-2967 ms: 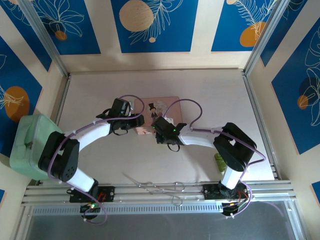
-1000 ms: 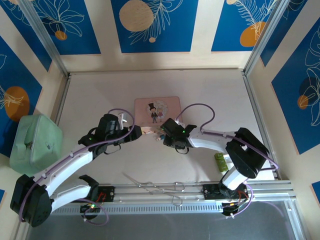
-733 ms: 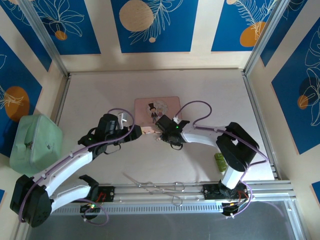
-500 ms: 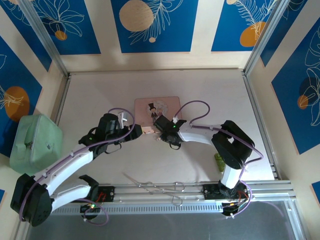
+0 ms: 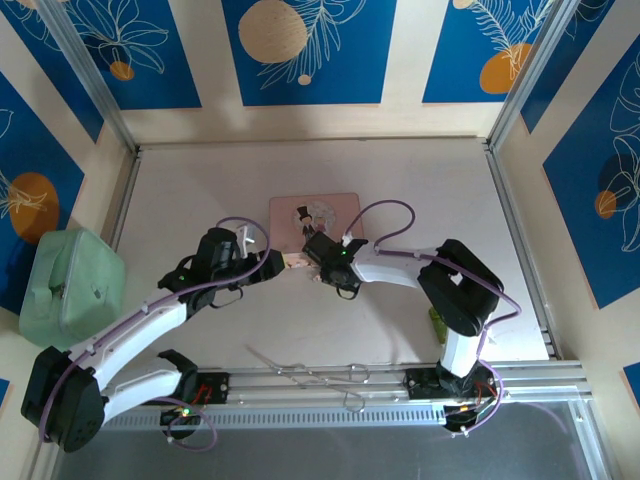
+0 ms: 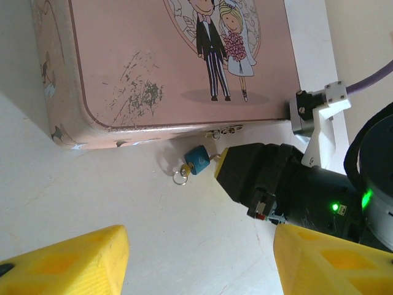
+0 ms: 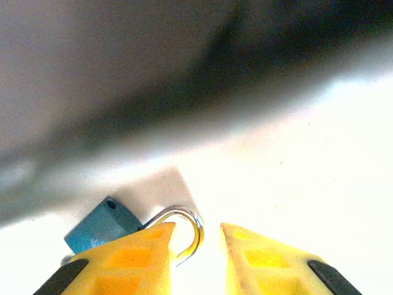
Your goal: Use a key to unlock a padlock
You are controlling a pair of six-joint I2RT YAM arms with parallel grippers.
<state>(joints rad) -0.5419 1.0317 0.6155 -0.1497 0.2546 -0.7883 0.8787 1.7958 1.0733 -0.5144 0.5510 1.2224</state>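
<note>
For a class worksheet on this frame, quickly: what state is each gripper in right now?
Left gripper: open wide, holding nothing.
Right gripper: open slightly, the shackle of the padlock in the gap, not clamped.

Pale table (image 5: 420,190), evenly lit, soft shadows. Walls beyond the table's far and side edges: blue panels (image 5: 340,85) with white leaf drawings and orange discs, cream strips between. Aluminium posts (image 5: 86,75) rise from its far corners; rails (image 5: 540,372) run along its near edge.
</note>
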